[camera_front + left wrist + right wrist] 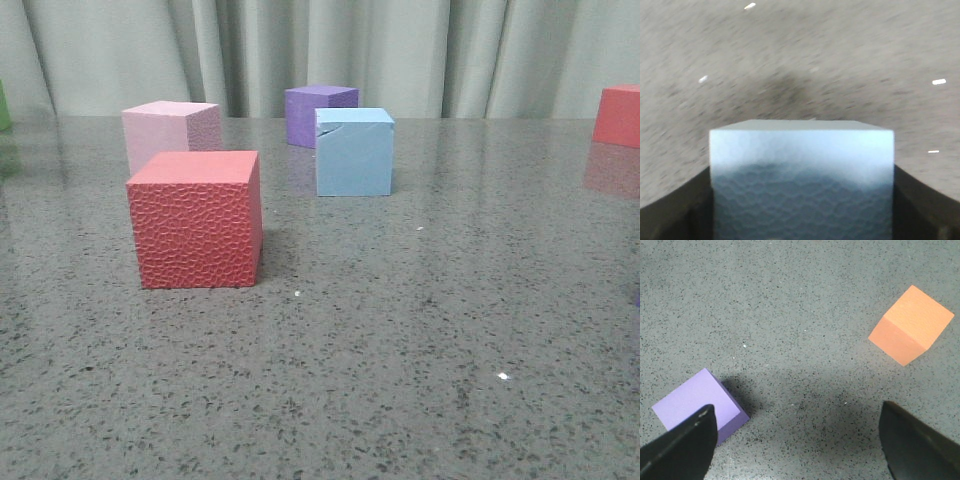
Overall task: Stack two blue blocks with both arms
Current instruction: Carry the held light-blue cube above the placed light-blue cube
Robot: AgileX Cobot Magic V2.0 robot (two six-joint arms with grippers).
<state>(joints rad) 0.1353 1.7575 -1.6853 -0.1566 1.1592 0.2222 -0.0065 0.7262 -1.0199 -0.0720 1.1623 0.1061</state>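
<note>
One blue block (pixel 354 151), light sky-blue with a small crack at its top left edge, stands on the table past the middle in the front view. The other blue block (pixel 801 180) fills the left wrist view, held between the dark fingers (pixel 670 210) of my left gripper (pixel 801 220), above the table; the view is blurred. My right gripper (pixel 797 445) is open and empty above bare table, its fingers (pixel 682 447) wide apart. Neither arm shows in the front view.
A red cube (pixel 196 218) stands front left, a pale pink cube (pixel 170 133) behind it, a purple cube (pixel 319 113) behind the blue block, another red cube (pixel 617 115) far right. The right wrist view shows a purple cube (pixel 695 402) by one finger and an orange cube (pixel 910 324).
</note>
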